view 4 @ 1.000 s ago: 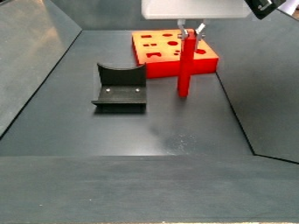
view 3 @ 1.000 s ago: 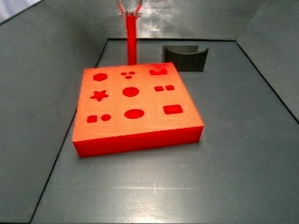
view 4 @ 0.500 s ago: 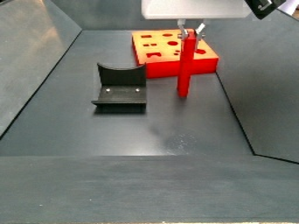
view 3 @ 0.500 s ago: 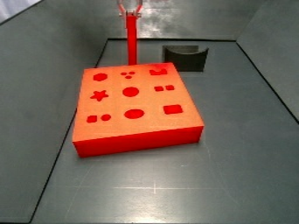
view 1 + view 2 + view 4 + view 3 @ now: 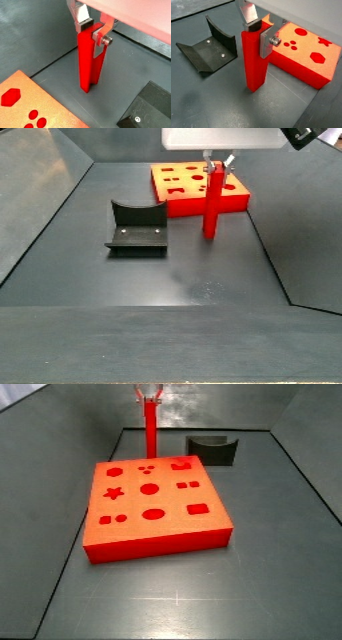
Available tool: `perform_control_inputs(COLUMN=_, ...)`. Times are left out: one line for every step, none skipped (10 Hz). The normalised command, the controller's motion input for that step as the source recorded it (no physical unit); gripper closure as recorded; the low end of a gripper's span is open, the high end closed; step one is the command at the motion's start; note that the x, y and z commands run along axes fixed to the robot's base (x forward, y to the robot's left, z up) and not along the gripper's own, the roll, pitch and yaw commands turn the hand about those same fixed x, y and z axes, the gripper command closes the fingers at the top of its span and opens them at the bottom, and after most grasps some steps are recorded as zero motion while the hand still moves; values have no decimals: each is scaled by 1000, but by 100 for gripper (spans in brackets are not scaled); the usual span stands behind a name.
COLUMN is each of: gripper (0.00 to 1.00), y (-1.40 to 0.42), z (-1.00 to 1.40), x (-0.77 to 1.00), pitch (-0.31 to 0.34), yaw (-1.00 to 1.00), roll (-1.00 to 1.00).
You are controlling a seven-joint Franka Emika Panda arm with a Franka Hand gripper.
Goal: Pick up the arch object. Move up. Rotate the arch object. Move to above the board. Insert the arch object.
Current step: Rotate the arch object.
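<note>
My gripper point(image 5: 90, 35) is shut on the top of a thin red upright rod point(image 5: 89, 65), also seen in a wrist view point(image 5: 252, 65). The rod hangs straight down with its lower end at the floor, between the board and the fixture. In one side view the gripper point(image 5: 148, 396) point(image 5: 214, 161) holds the rod point(image 5: 148, 434) point(image 5: 211, 208) just behind the board, in the other just in front of it. The board point(image 5: 154, 534) is a thick red-orange slab with shaped recesses, lying flat; it also shows in other views point(image 5: 181, 194) point(image 5: 304, 65) point(image 5: 40, 107). No small dark arch block shows on its own.
A dark fixture point(image 5: 134, 228) with a curved upright wall and a screwed base plate stands on the floor beside the rod; it also shows in other views point(image 5: 208, 50) point(image 5: 214, 449) point(image 5: 150, 107). Grey walls enclose the floor.
</note>
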Motion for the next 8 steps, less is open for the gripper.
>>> perform_control_inputs(gripper=0, y=0, z=0, x=0, pitch=-57, yaw=-28, roll=96)
perform_control_inputs(gripper=0, y=0, z=1000, x=0, pitch=-56, yaw=-11, roll=86)
perform_control_inputs(gripper=0, y=-2, z=1000, x=-10, pitch=-47, yaw=-10, roll=83)
perform_control_inputs(gripper=0, y=-9, z=873, x=-37, pitch=2, yaw=-4, roll=62)
perform_control_inputs(gripper=0, y=-9, z=766, x=-30, pitch=15, yaw=0, roll=49)
perform_control_inputs(gripper=0, y=-8, z=466, x=-7, pitch=39, yaw=6, roll=15)
perform_control_inputs(gripper=0, y=-7, z=340, x=2, pitch=49, yaw=9, roll=1)
perform_control_inputs(gripper=0, y=83, z=0, x=0, pitch=11, yaw=-1000, roll=-4)
